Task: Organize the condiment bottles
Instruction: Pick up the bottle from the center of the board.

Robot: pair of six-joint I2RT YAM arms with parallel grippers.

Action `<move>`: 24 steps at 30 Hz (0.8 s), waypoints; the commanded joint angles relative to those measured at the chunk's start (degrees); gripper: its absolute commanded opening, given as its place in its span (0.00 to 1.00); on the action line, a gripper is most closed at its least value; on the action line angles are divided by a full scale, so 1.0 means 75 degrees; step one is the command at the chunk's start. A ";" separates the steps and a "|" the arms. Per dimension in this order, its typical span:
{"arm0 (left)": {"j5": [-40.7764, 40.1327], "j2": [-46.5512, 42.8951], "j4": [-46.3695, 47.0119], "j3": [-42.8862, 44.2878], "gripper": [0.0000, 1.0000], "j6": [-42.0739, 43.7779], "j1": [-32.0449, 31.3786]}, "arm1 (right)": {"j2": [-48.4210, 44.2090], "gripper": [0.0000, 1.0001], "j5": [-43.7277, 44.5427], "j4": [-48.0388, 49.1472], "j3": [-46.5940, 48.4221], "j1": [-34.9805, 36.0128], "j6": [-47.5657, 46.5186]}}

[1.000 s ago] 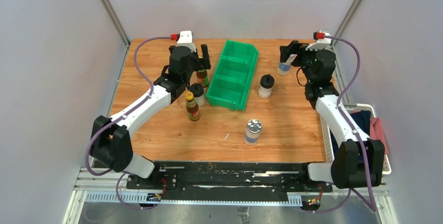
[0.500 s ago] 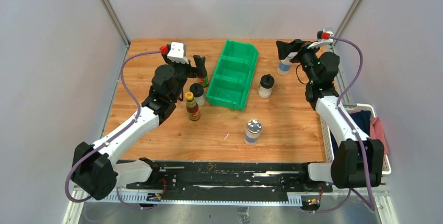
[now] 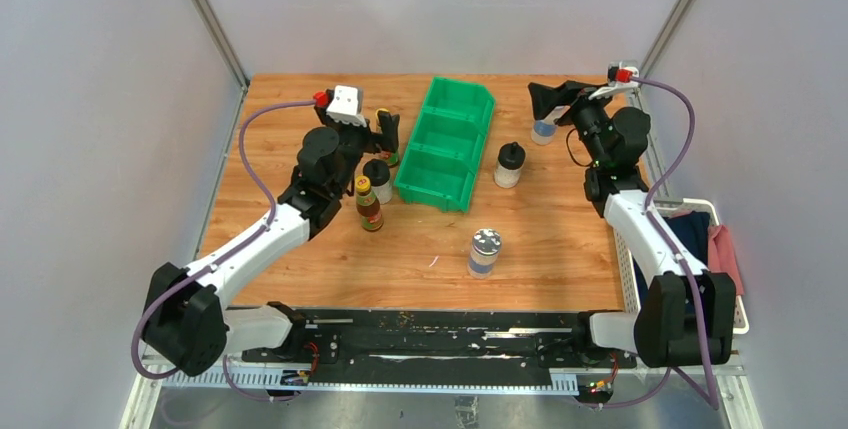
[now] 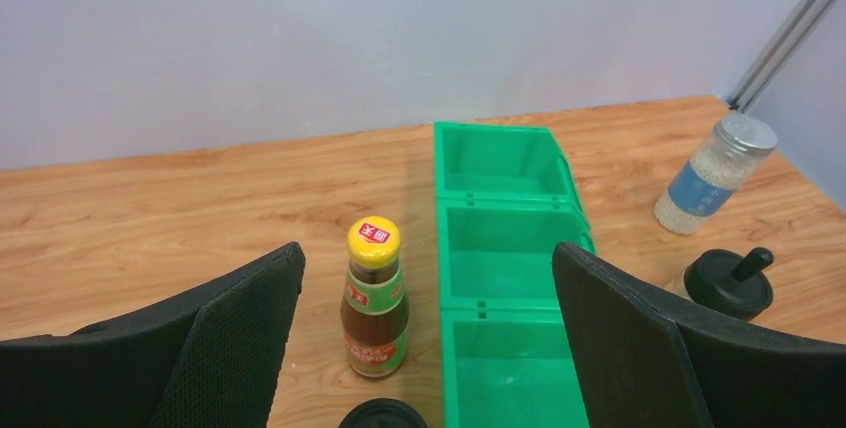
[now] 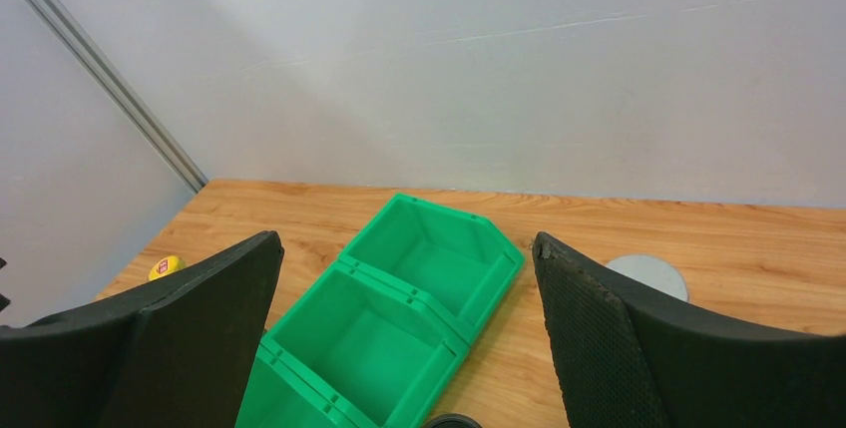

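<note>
Top external, near first: near jar [image 3: 485,251] alone on desk [image 3: 560,249]. Farther, left of bin [image 3: 445,144]: sauce bottle [image 3: 369,203], shaker [image 3: 377,179], then second sauce bottle [image 4: 374,298] framed between fingers [image 4: 229,348] of wide-open left claw [image 3: 388,134], untouched. Right of bin, second shaker [image 3: 510,164]. Farthest, far jar [image 3: 543,129] beneath right claw [image 3: 548,99], likewise spread wide, holding nothing. All bottles upright, outside bin.

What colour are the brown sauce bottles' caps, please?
Yellow caps; best seen in the left wrist view.
</note>
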 commanded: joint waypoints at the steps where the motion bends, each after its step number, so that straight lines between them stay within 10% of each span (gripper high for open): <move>1: -0.0441 0.0268 -0.0113 0.0135 1.00 0.0034 -0.0109 | -0.0246 1.00 -0.0055 0.0311 -0.0213 -0.0098 0.0083; 24: -0.1566 0.1642 -0.2359 0.1894 0.92 -0.0284 -0.0172 | -0.0253 1.00 0.0049 0.0603 -0.0496 -0.0093 0.0316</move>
